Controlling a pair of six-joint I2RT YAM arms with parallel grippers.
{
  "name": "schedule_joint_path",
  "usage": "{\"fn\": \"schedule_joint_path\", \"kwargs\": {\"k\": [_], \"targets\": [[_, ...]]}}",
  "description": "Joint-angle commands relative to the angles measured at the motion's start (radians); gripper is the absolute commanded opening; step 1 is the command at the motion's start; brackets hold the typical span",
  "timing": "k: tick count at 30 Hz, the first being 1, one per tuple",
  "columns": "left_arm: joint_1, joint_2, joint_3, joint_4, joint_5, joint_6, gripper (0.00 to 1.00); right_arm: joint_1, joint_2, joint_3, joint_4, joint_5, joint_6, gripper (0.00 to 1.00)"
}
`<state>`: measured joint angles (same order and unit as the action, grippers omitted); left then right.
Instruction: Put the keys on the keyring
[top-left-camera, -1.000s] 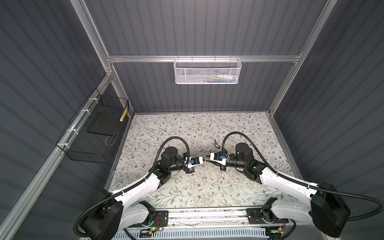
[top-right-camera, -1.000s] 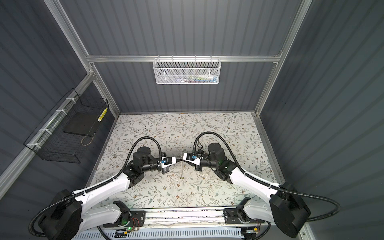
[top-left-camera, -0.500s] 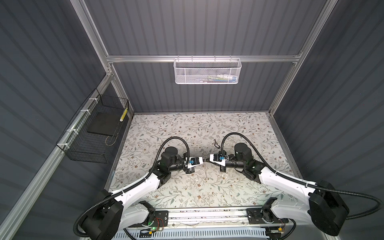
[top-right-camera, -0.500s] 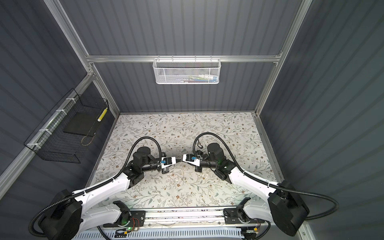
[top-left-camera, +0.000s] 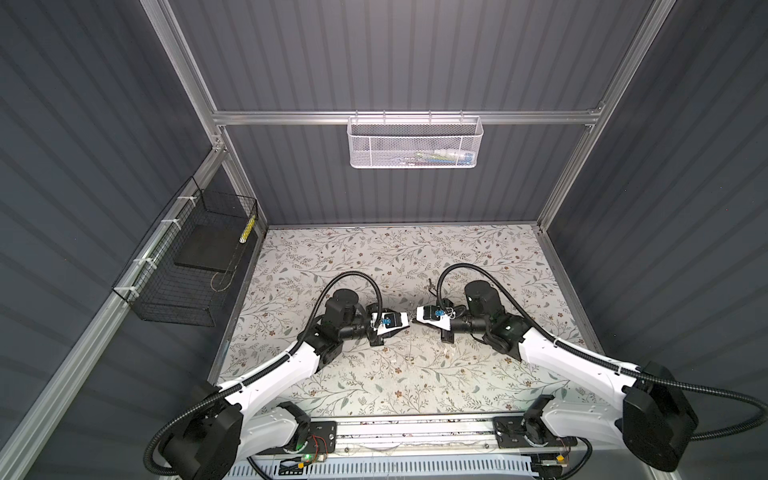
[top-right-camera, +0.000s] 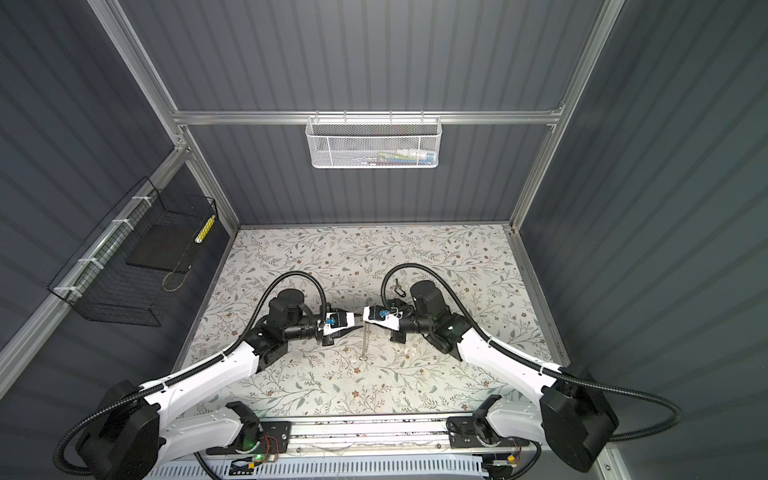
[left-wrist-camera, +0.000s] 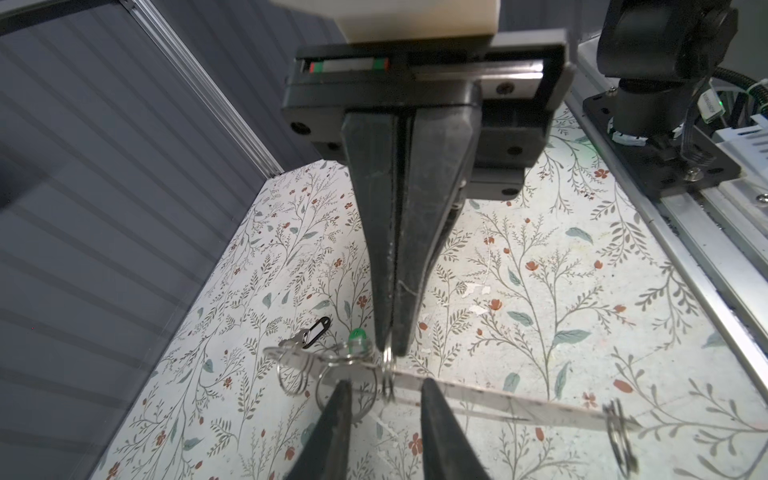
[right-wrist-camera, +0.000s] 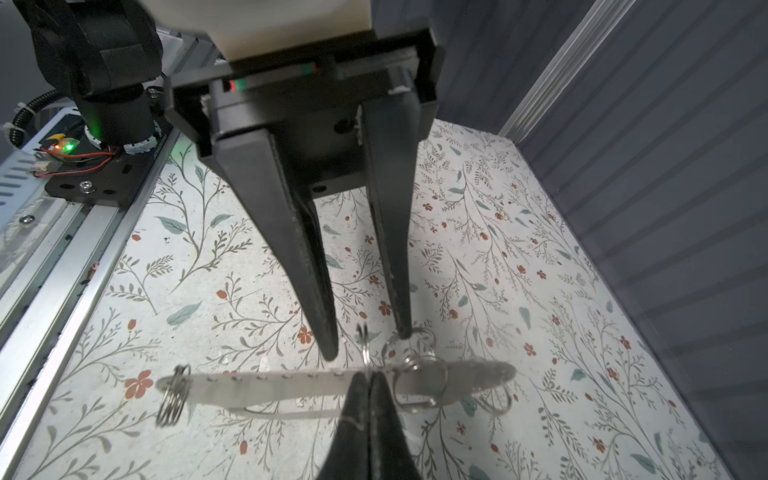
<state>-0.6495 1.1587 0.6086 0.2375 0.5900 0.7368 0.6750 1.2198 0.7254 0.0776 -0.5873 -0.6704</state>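
- In both top views the left gripper (top-left-camera: 409, 323) and the right gripper (top-left-camera: 416, 318) meet tip to tip above the middle of the floral table (top-left-camera: 374, 257). From here I cannot tell how either pair of jaws stands.
- In a top view a thin pale strip (top-right-camera: 364, 343) hangs straight down from the point where the two tips meet. Beyond the right gripper's wrist a black tag (top-right-camera: 398, 287) lies on the table. The keyring is too small to make out in these views.
- In the left wrist view the left gripper (left-wrist-camera: 385, 384) has its fingers parted to a moderate gap and grips nothing.
- Facing it, the right gripper (left-wrist-camera: 389, 353) has its jaws pressed together on a wire ring (left-wrist-camera: 388, 376). That ring threads the strip (left-wrist-camera: 498, 405) and sits in the gap between the left fingers.
- The keyring (left-wrist-camera: 356, 336) shows only as its green tag, just beside the right gripper's tip and behind the strip. I cannot tell which of the rings on the strip it joins. The black tag (left-wrist-camera: 316, 330) lies on the table past that.
- In the right wrist view the right gripper (right-wrist-camera: 368, 376) is closed tight on the wire ring (right-wrist-camera: 365, 351) at the edge of the strip (right-wrist-camera: 270, 384).
- The left gripper (right-wrist-camera: 368, 344) faces it with fingers apart, one on each side of that ring. More rings sit on the strip to both sides.
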Motion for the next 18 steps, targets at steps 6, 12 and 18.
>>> {"fn": "schedule_joint_path", "kwargs": {"k": [6, 12, 18], "targets": [[-0.007, -0.015, 0.063, -0.135, -0.001, 0.073, 0.26, -0.003, 0.021, 0.102, -0.258, 0.031, -0.045, 0.00], [-0.008, 0.002, 0.079, -0.145, 0.035, 0.069, 0.25, -0.003, 0.039, 0.121, -0.268, 0.029, -0.041, 0.00], [-0.010, 0.022, 0.092, -0.142, 0.082, 0.055, 0.24, -0.003, 0.052, 0.132, -0.273, 0.021, -0.036, 0.00]]}}
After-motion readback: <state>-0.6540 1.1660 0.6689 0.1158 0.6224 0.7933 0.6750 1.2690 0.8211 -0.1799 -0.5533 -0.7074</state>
